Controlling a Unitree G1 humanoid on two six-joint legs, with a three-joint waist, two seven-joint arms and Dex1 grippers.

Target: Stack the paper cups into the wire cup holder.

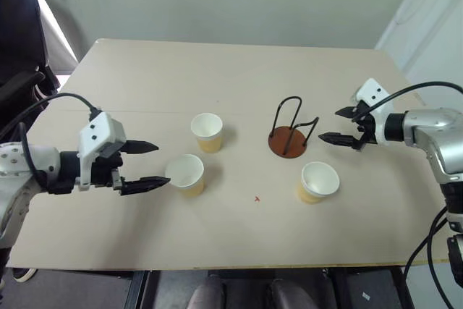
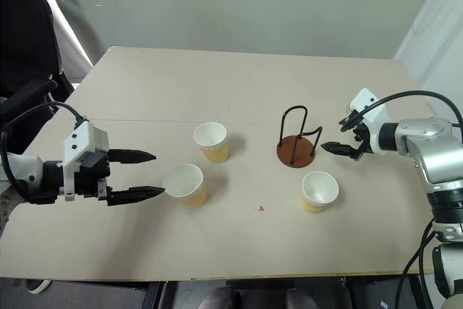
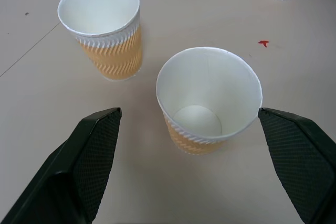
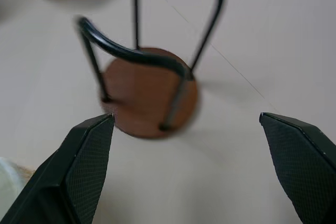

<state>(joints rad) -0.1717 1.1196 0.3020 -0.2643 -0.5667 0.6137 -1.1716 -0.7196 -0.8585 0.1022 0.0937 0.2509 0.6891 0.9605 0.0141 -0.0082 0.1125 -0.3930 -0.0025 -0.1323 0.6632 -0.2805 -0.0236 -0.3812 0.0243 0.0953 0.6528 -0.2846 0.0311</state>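
Note:
Three paper cups stand upright on the tan table [image 1: 217, 70]: one [image 1: 186, 174] right in front of my left gripper [image 1: 149, 165], one [image 1: 207, 132] just behind it, and one [image 1: 318, 181] in front of the wire cup holder [image 1: 291, 132]. The holder has a reddish-brown disc base and two black wire loops and stands empty. My left gripper is open, its fingertips level with the nearest cup [image 3: 209, 99] and apart from it. My right gripper [image 1: 337, 125] hangs open just right of the holder [image 4: 149, 85], pointing at it without touching.
A small red mark [image 1: 257, 198] lies on the table between the front cups. A dark chair [image 1: 18, 41] stands off the table's left side. A pale wall runs behind the far edge.

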